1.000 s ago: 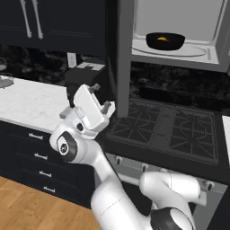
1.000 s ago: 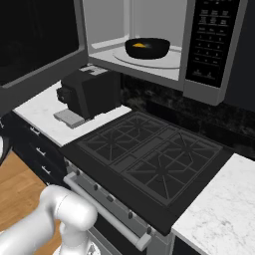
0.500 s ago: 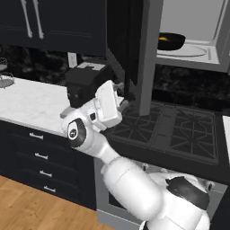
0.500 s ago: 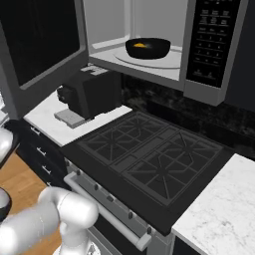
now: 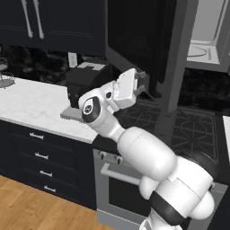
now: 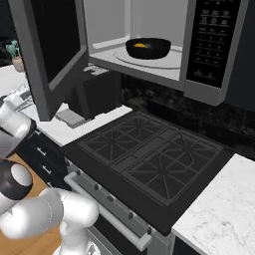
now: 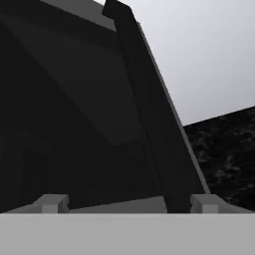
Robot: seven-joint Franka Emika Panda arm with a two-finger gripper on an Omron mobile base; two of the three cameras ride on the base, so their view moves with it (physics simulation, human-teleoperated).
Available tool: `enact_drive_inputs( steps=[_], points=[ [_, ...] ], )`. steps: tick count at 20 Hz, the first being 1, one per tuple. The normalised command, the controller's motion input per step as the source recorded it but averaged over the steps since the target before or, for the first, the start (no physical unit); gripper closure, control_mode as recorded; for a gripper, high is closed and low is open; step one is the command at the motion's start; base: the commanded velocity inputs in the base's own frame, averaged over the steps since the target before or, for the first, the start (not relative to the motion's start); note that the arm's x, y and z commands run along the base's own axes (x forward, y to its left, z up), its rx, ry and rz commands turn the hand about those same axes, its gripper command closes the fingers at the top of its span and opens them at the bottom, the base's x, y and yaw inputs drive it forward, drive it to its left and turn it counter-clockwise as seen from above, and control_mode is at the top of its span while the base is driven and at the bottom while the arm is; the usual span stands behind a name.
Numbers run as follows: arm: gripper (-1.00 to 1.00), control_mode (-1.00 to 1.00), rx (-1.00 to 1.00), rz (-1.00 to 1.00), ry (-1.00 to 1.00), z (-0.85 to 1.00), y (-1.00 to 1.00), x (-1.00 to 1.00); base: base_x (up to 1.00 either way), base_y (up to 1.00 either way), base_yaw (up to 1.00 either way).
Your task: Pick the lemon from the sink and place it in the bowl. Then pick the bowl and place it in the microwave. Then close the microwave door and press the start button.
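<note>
Steel-grey box: microwave (image 6: 209, 50) fills top of right base view, cavity open; in left base view only a slice of its pale interior, upper right.
Bowl: glossy black bowl (image 6: 148, 48) sits on the glass turntable (image 6: 169, 59) inside the cavity, upper centre of right base view.
Lemon: orange-yellow lemon (image 6: 141, 45) lies inside the bowl, left of its middle.
Door: microwave door (image 5: 148, 45) hangs partly open, swung out toward the arm. Dark window w/ grey frame, top centre of left base view; upper left in right base view (image 6: 47, 50). Close up in hand view (image 7: 89, 114) it covers the left and middle.
Claw: gripper (image 5: 141, 87) at centre of left base view, right at the door's lower edge; contact can't be confirmed. Tips (image 7: 55, 203) low in hand view look set wide apart w/ nothing between them, door panel just ahead.
Arm: white, rises from lower right of left base view, elbow bent at centre; bulks in lower left of right base view.
In the way: door stands between claw and cavity; in left base view it hides the bowl.
Around: black gas stove (image 6: 149, 159) w/ grates under the microwave, centre of right base view. Oven handle (image 5: 119, 175) below, lower centre left base view.
Counter: white marble counter (image 5: 31, 105) at left of left base view; dark boxy appliance (image 5: 87, 78) stands on it, just behind the arm.
Drawers: dark drawers (image 5: 40, 157) w/ small pulls, lower left.
Floor: wood floor (image 5: 27, 206) bottom left.
Button strip: dark panel (image 6: 211, 35) on microwave's right side, upper right of right base view.
</note>
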Motion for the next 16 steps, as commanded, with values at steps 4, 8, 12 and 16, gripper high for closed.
enact_drive_inputs(
  steps=[4,8,12,16],
  points=[
    [-1.0,-1.0,0.06,0.05,0.03,0.56,-1.0,0.0,0.0,0.0,0.0],
    [-1.0,-1.0,0.08,0.19,0.15,0.21,-1.0,0.3,0.0,0.0,0.0],
    [-1.0,-1.0,0.11,0.37,0.13,0.0,-1.0,0.28,0.0,0.0,0.0],
    [-1.0,-1.0,0.12,0.41,0.03,0.07,-0.98,0.41,0.0,0.0,0.0]
  ],
)
